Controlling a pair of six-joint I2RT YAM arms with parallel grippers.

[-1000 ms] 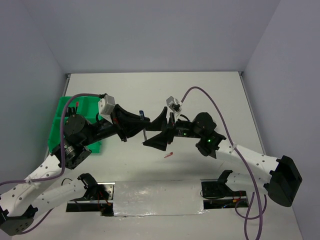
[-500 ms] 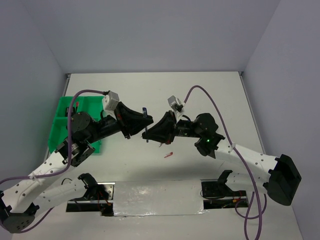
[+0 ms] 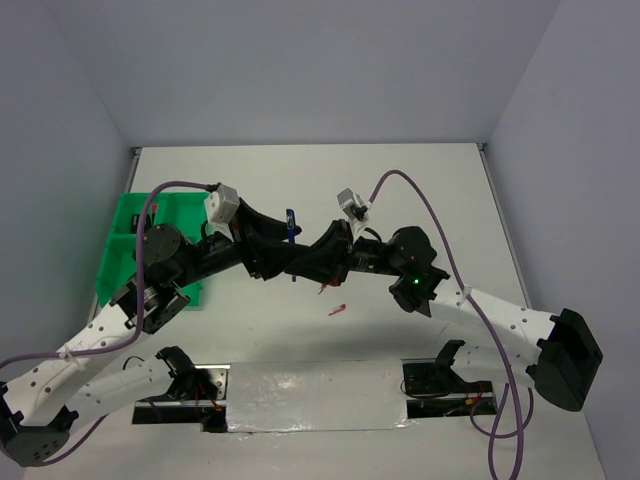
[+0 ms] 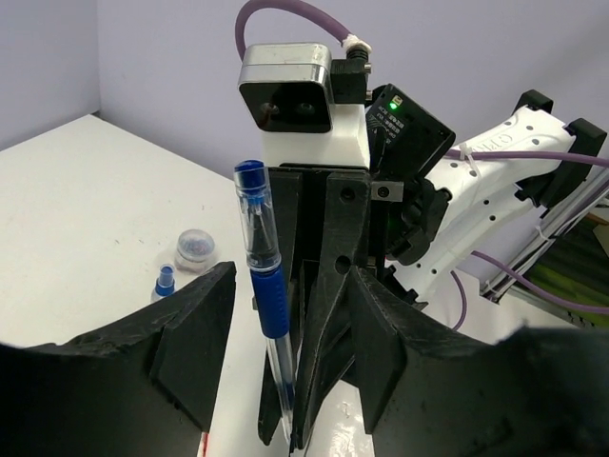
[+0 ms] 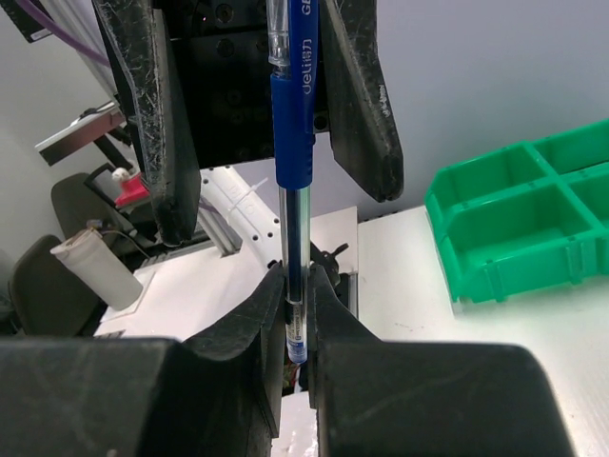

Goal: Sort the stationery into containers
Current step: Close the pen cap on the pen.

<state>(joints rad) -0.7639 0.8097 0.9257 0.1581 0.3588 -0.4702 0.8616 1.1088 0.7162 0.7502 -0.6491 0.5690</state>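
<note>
A blue pen (image 5: 293, 124) stands upright between the two arms above the table's middle. My right gripper (image 5: 298, 324) is shut on the pen's lower clear barrel. My left gripper (image 4: 290, 333) is open, and its fingers (image 5: 152, 114) stand apart on either side of the pen's blue grip (image 4: 265, 305) without touching it. In the top view the pen (image 3: 291, 225) shows where the left gripper (image 3: 283, 250) and right gripper (image 3: 302, 266) meet. The green container tray (image 3: 125, 250) lies at the left edge, partly behind the left arm.
A thin red pen (image 3: 337, 309) lies on the table just in front of the grippers. A tiny blue-capped bottle (image 4: 164, 284) and a small translucent round roll (image 4: 195, 248) sit on the table beyond the pen. One of the tray's compartments (image 5: 514, 219) holds black and red things.
The right gripper closed onto the pen's lower end, then the left gripper's fingers spread away from it. The two grippers have drawn closer together.
</note>
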